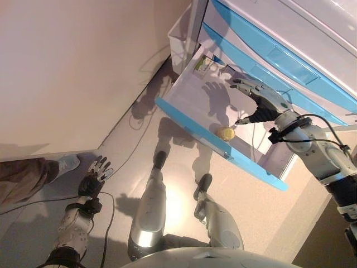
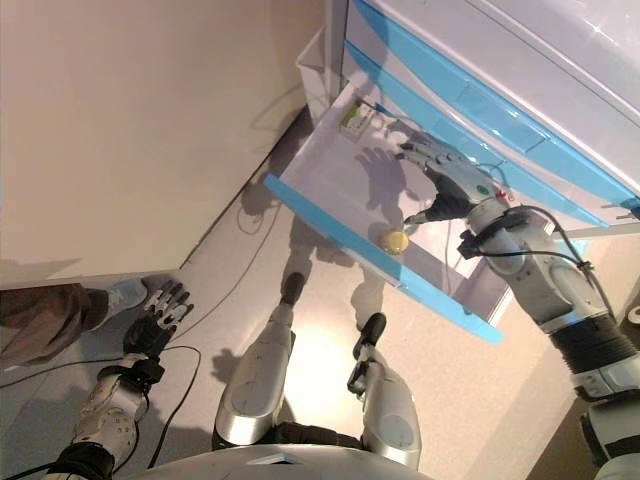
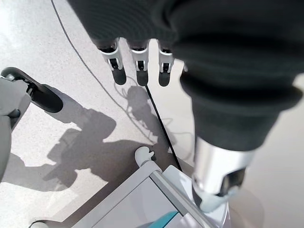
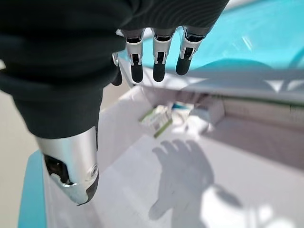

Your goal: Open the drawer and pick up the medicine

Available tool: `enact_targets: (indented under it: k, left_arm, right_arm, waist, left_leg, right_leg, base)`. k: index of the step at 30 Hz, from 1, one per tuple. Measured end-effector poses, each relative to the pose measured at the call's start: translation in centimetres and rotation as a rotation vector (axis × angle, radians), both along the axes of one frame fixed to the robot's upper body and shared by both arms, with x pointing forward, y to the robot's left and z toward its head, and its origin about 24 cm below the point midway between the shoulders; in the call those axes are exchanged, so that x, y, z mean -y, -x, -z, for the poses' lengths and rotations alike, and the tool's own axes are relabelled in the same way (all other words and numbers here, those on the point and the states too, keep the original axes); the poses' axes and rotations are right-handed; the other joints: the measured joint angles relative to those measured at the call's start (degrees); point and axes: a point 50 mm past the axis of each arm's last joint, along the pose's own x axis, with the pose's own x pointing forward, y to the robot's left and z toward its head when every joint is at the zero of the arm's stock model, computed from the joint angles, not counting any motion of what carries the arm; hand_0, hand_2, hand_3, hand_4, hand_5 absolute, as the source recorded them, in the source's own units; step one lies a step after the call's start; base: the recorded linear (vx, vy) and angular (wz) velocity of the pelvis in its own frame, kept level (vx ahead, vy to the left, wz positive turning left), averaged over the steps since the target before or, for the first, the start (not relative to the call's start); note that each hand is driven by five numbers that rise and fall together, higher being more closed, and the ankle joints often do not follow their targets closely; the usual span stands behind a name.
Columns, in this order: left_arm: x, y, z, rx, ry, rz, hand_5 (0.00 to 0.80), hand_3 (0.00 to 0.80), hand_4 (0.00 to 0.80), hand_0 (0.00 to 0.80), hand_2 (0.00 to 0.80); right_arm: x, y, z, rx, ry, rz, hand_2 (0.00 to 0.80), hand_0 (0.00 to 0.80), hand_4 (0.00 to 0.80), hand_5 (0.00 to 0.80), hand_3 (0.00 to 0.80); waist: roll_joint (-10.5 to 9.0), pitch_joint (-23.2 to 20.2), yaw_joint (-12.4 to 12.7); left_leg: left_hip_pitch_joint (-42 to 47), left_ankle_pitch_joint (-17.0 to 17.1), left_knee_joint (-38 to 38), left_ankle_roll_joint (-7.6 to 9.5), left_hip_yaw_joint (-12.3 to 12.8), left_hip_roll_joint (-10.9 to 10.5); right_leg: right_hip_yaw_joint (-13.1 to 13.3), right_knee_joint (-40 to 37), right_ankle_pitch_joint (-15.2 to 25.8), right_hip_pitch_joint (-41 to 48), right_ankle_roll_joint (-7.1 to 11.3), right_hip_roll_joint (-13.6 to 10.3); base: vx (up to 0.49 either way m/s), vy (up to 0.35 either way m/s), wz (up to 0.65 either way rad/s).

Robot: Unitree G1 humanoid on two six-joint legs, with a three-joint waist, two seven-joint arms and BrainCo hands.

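Left eye view: A white plastic drawer with a light-blue front (image 1: 192, 125) stands pulled out of the white cabinet with blue drawer fronts (image 1: 290, 53). The right robot hand (image 1: 257, 97) hovers over the drawer's inside, fingers spread and straight, holding nothing. A small white-and-green medicine box (image 1: 204, 64) lies at the drawer's back corner; a round yellow object (image 1: 226, 133) sits by the drawer front, just beside the thumb tip. The left robot hand (image 1: 95, 176) hangs low over the grey floor (image 1: 128, 151), well apart from the drawer.

Right eye view: Same scene. A person's leg in brown trousers and a pale shoe (image 2: 115, 296) shows at the left edge, near the left robot hand.

Left wrist view: The left robot hand's fingers (image 3: 137, 61) point at a slant toward the floor, relaxed and empty; a corner of the cabinet shows below.

Right wrist view: The right robot hand's fingers (image 4: 159, 59) are extended above the open drawer, touching nothing. The medicine box lies beyond them against the back wall, among other small white packages (image 4: 204, 114).
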Motion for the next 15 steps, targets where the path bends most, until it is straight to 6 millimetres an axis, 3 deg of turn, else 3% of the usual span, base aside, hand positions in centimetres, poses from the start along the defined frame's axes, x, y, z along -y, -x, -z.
enact_targets:
  k: [15]
  left_arm:
    - [-0.5, 0.4, -0.1, -0.019, -0.010, -0.010, 0.000, 0.000, 0.000, 0.000, 0.000]
  right_arm:
    - [-0.4, 1.3, -1.1, 0.047, 0.254, -0.038, 0.000, 0.000, 0.000, 0.000, 0.000]
  waist:
    - [-1.72, 0.63, -0.45]
  left_leg:
    - [-0.04, -0.15, 0.01, -0.18, 0.68, 0.56]
  right_leg:
    - [0.71, -0.18, 0.00, -0.19, 0.00, 0.51]
  base:
    - [-0.002, -0.008, -0.02]
